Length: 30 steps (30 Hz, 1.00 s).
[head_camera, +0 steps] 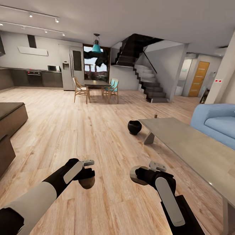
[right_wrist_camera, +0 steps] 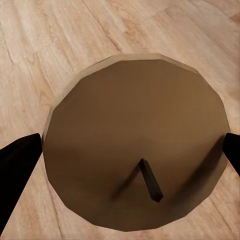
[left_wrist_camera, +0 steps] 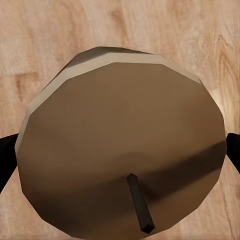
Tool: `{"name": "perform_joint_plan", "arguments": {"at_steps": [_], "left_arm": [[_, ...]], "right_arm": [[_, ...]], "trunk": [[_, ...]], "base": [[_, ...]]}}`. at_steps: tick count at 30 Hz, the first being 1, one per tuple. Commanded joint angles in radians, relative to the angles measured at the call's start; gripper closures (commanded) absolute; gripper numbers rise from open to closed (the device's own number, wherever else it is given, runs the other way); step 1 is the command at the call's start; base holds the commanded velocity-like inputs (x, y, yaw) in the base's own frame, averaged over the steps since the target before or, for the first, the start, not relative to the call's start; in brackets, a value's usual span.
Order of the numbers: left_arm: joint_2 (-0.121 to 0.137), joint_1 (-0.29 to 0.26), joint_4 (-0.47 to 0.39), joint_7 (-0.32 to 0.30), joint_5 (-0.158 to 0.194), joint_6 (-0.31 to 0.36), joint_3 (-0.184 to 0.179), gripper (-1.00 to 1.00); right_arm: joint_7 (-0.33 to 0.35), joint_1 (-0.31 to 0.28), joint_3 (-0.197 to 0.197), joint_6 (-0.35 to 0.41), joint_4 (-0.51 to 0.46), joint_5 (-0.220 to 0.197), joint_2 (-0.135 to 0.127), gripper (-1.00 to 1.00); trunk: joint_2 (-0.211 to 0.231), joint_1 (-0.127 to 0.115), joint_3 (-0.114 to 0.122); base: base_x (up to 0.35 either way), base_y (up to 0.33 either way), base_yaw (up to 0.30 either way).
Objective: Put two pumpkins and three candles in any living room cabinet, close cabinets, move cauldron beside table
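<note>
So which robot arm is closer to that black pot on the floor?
The right. Its pincer, shut on a candle, is below and just right of the cauldron in the head view. The left pincer, holding another candle, is farther off, toward the cabinet side.

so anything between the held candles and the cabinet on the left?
Nothing visible. Each gripper, left and right, is shut on a candle. Only bare wood floor lies between them and the dark cabinet at the robot's left.
</note>
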Motion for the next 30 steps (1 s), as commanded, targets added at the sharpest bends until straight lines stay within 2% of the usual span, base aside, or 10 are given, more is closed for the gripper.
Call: {"name": "perform_joint_plan", "arguments": {"at_steps": [1, 9, 22, 30], "left_arm": [[0.001, -0.001, -0.003, 0.006, 0.009, 0.002, -0.004, 1.0], [0.0, 0.0, 0.001, 0.004, 0.009, 0.002, -0.005, 1.0], [0.0, 0.0, 0.004, 0.003, 0.009, 0.002, -0.005, 1.0], [0.0, 0.0, 0.004, 0.003, 0.009, 0.001, -0.005, 1.0]], "right_arm": [[-0.01, -0.001, 0.002, 0.001, -0.001, -0.008, -0.001, 1.0], [-0.008, -0.001, 0.002, 0.002, -0.001, -0.009, -0.001, 1.0], [-0.01, -0.001, 0.022, 0.002, -0.001, -0.008, -0.001, 1.0], [-0.01, -0.001, 0.029, 0.003, -0.001, -0.008, 0.0, 1.0]], "trunk": [[0.0, 0.0, -0.001], [0.0, 0.0, -0.003], [0.0, 0.0, -0.016], [0.0, 0.0, -0.025]], "base": [[0.008, 0.0, 0.011], [0.183, 0.0, 0.133], [0.325, -0.004, 0.218], [0.331, -0.09, 0.202]]}}
